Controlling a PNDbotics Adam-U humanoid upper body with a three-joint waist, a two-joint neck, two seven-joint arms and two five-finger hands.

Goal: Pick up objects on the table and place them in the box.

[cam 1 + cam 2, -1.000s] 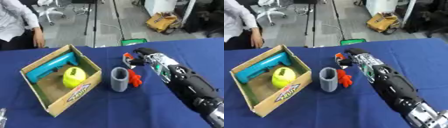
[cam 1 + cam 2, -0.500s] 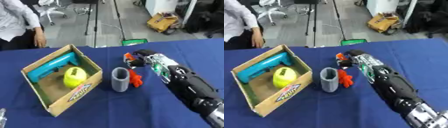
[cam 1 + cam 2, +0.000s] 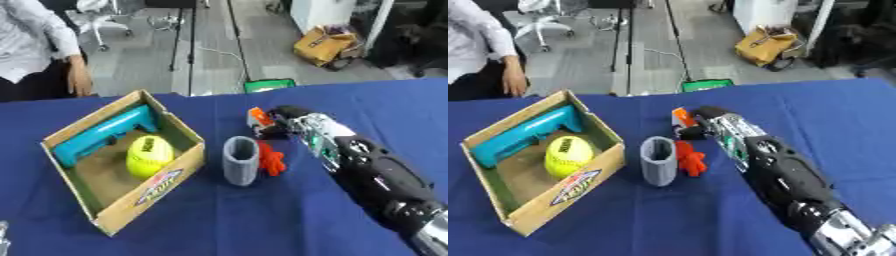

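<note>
A: What lies nearest on the blue table (image 3: 219, 220)?

B: The right arm (image 3: 376, 170), coming in from the lower right and running up toward the middle. On the left stands the cardboard box (image 3: 153, 187), open on top, with a yellow ball (image 3: 149, 156) and a teal tool (image 3: 105, 135) lying inside it.

A: And between box and arm?

B: A grey cup-like cylinder (image 3: 241, 161) stands upright, just beside the box's right wall. A red object (image 3: 271, 159) lies touching the cylinder's right side, wedged between it and the arm.

A: Where is the hand?

B: The right hand (image 3: 697, 122) sits just beyond the red object, its fingers open just behind a small orange and white piece (image 3: 681, 117), which is on the cloth. The cylinder and red object stand between that piece and the box.

A: Farther back?

B: Past the table's far edge, a green item (image 3: 269, 85) on the floor and a cardboard carton (image 3: 325, 46).
</note>
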